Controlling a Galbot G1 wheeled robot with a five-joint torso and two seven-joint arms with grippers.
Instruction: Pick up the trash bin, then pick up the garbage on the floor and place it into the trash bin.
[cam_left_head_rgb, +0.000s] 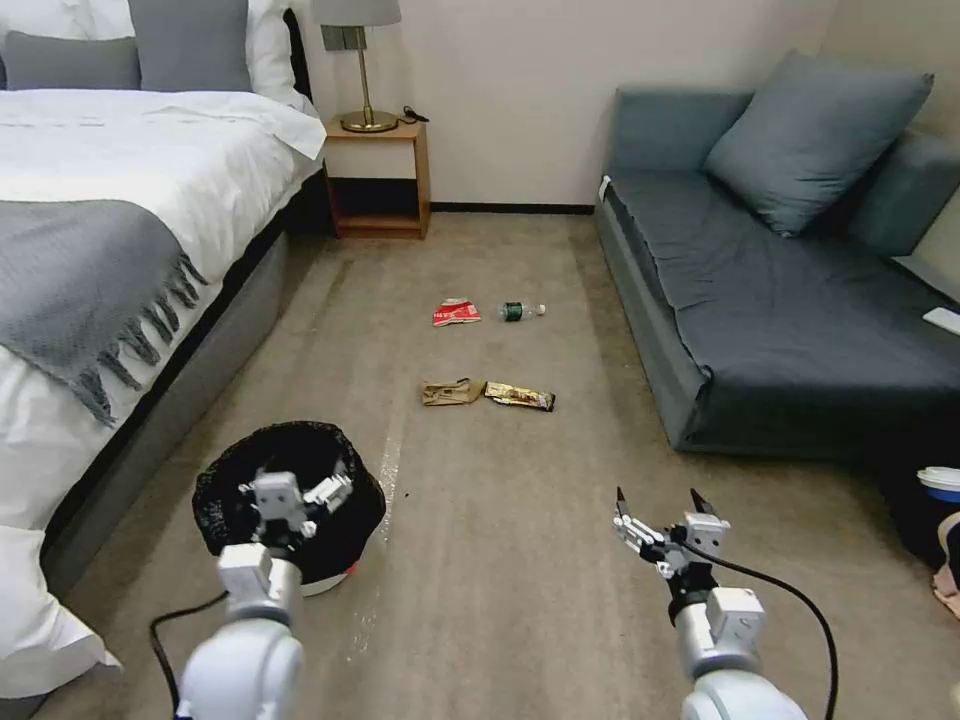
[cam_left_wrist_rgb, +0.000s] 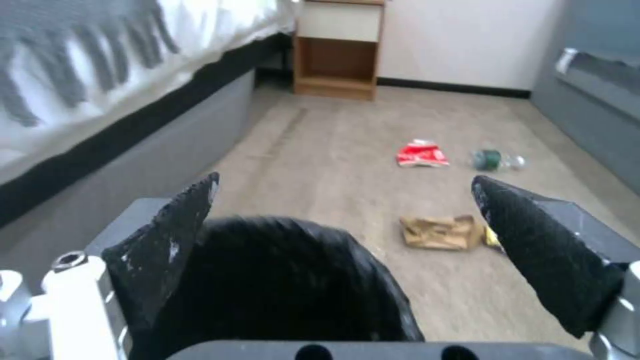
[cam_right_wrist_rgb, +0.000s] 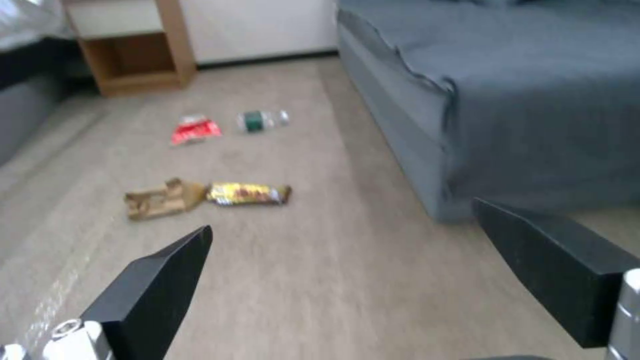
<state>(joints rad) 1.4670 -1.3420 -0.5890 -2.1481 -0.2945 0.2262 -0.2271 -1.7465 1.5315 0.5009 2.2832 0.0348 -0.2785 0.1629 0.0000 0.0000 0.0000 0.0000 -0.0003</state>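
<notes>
Litter lies on the floor (cam_left_head_rgb: 520, 560) ahead of both tools: red-and-white wrapper (cam_left_head_rgb: 456, 312), green-labelled bottle (cam_left_head_rgb: 521, 311), brown paper bag (cam_left_head_rgb: 451, 392), gold snack wrapper (cam_left_head_rgb: 519, 397), no print legible. Left tool (cam_left_head_rgb: 296, 497) hovers spread wide over the black-lined trash bin (cam_left_head_rgb: 300, 470); right tool (cam_left_head_rgb: 660, 508) hangs wide, empty, above bare floor.

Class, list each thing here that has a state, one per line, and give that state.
trash bin: upright on floor, lined, not gripped
left hand: open, over bin
right hand: open, empty
bottle: on its side, capped
brown paper bag: crumpled, on floor
red-and-white wrapper: on floor
snack wrapper: flat on floor
</notes>
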